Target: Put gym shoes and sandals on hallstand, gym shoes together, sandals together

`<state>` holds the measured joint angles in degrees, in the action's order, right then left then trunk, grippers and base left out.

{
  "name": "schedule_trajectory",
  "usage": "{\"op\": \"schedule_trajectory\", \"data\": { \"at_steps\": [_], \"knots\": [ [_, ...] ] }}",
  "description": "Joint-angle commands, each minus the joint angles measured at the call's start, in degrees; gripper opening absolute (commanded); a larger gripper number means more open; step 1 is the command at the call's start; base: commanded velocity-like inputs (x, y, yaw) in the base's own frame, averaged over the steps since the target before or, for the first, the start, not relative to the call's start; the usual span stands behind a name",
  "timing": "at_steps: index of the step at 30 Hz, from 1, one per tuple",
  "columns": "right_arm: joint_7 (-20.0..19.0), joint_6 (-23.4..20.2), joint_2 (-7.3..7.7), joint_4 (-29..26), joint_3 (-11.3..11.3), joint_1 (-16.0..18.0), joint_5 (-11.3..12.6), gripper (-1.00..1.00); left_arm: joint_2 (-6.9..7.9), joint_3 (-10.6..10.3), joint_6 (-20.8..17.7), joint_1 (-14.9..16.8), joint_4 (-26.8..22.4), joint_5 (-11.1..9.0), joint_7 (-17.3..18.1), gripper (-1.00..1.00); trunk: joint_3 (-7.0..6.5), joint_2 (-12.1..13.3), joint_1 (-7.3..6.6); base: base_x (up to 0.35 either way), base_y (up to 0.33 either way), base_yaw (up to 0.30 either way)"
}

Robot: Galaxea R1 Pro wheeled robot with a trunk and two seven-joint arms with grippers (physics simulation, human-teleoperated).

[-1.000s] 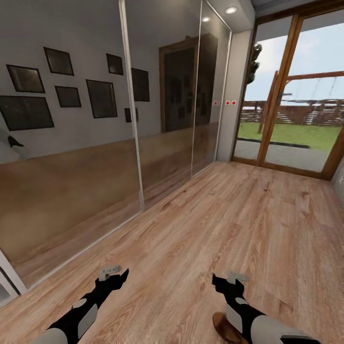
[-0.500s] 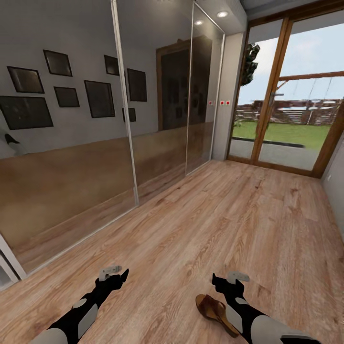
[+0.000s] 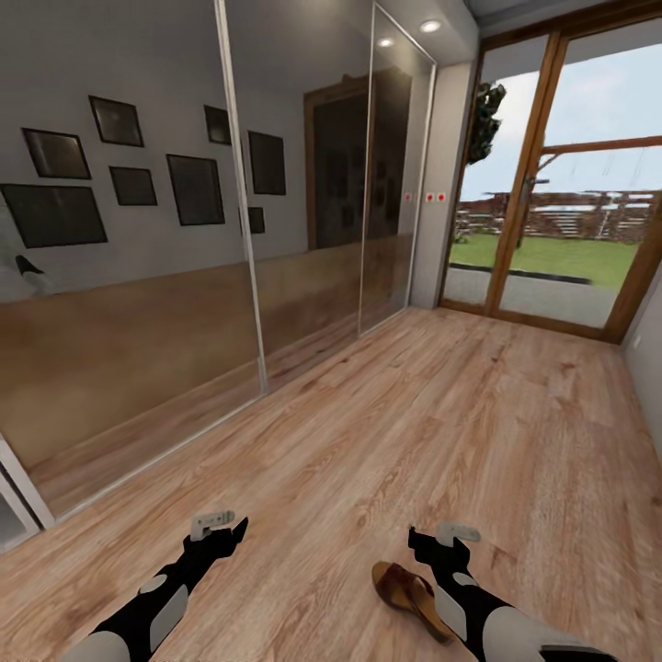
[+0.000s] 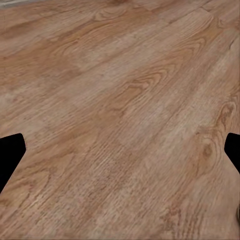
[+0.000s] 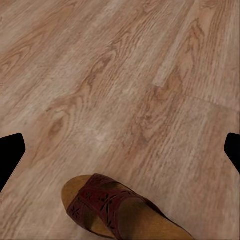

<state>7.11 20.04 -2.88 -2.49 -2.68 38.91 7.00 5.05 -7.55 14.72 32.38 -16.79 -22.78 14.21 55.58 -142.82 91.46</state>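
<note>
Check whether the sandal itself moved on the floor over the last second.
Cannot tell. The sandal shows more fully beside the right arm, but the mirrored wardrobe doors and glass door shifted too, so the camera moved.

Head view: sandal (image 3: pixel 409 596) on floor (image 3: pixel 386 441) at bottom centre-right, just beside right arm (image 3: pixel 478 611). Mirror wall (image 3: pixel 184 276) along frame left; glass door (image 3: pixel 561 184) upper right, far end.

Sandal (image 3: pixel 409 593) partly behind right arm
</note>
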Motion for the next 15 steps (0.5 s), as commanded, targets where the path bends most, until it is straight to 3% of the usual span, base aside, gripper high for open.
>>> {"op": "schedule_trajectory", "data": {
  "at_steps": [1, 8, 15],
  "knots": [
    [-0.08, 0.24, -0.02, 0.03, -0.22, 0.03, 0.30, 1.00, 0.04, -0.45, 0.22, 0.06, 0.09, -0.60, 0.12, 1.00, 0.10, -0.02, -0.01, 0.112, -0.106, 0.180],
    [-0.09, 0.22, -0.02, 0.03, -0.22, 0.03, 0.30, 1.00, 0.04, -0.45, 0.22, 0.06, 0.09, -0.61, 0.12, 1.00, 0.35, -0.02, -0.01, 0.209, -0.194, 0.173],
    [-0.08, 0.24, -0.04, 0.03, -0.04, 0.03, 0.28, 1.00, 0.04, -0.45, 0.22, 0.06, 0.09, -0.60, 0.12, 1.00, 0.37, -0.02, -0.01, 0.033, -0.031, 0.016]
  ]
}}
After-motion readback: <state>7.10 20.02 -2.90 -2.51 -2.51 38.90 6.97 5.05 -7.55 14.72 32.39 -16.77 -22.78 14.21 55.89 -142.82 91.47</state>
